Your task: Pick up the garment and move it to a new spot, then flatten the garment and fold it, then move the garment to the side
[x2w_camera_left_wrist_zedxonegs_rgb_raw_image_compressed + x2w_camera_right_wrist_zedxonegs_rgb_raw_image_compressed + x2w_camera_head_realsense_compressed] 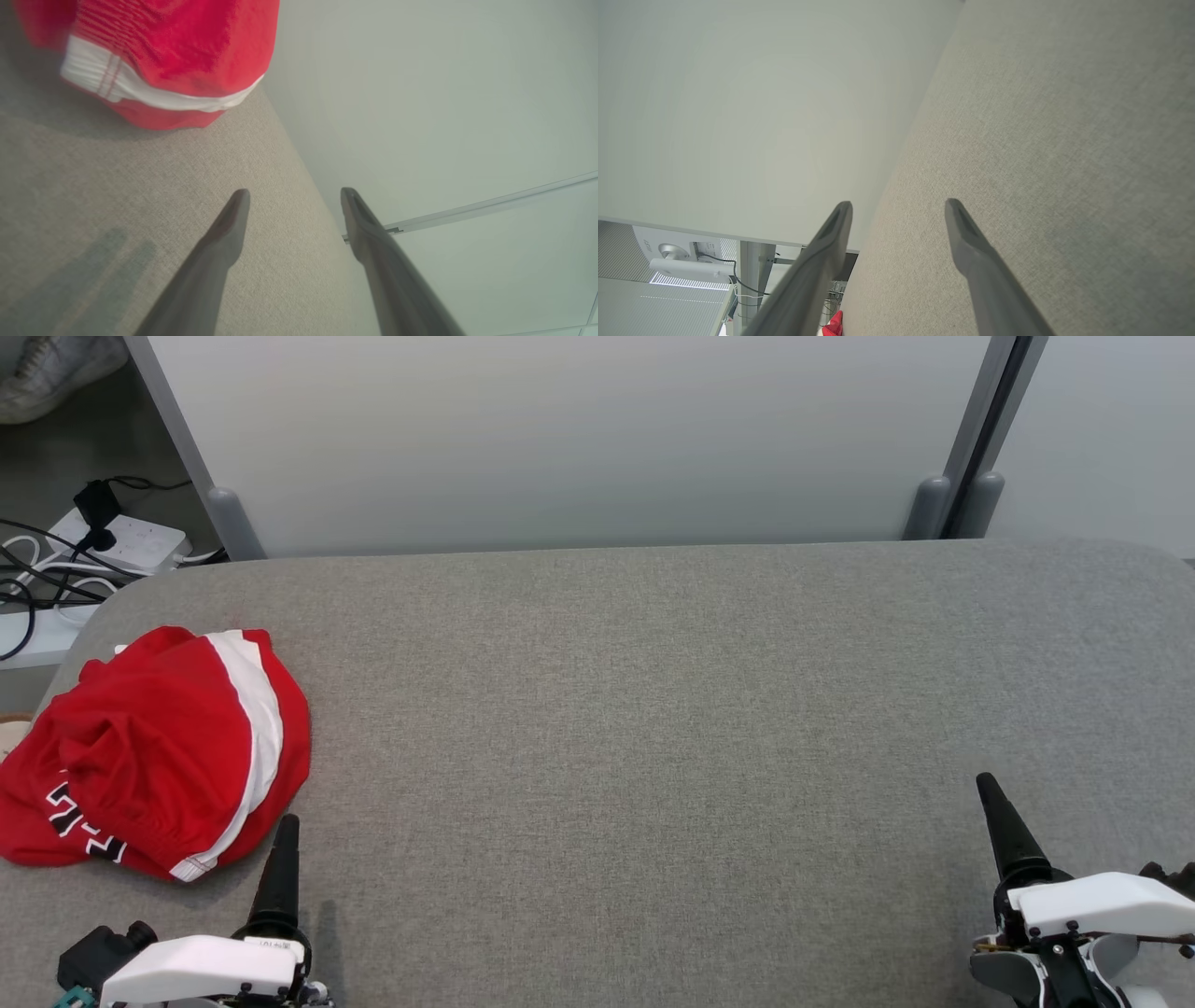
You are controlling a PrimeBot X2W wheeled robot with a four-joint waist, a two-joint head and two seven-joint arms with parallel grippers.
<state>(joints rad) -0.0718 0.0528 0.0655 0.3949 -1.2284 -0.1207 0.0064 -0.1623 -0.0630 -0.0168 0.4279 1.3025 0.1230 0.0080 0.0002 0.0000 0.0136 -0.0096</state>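
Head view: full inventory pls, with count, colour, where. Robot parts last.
garment: 1, red with white stripe, bunched at table's left edge
table: 1, grey fabric top, centre
panels: 2, white, behind table
power strip: 1, white, floor upper left
cables: several, black and white, by the strip
shoe: 1, pale, top-left corner
left gripper: 1, dark jaws open, lower left, near garment
right gripper: 1, dark jaws open, lower right
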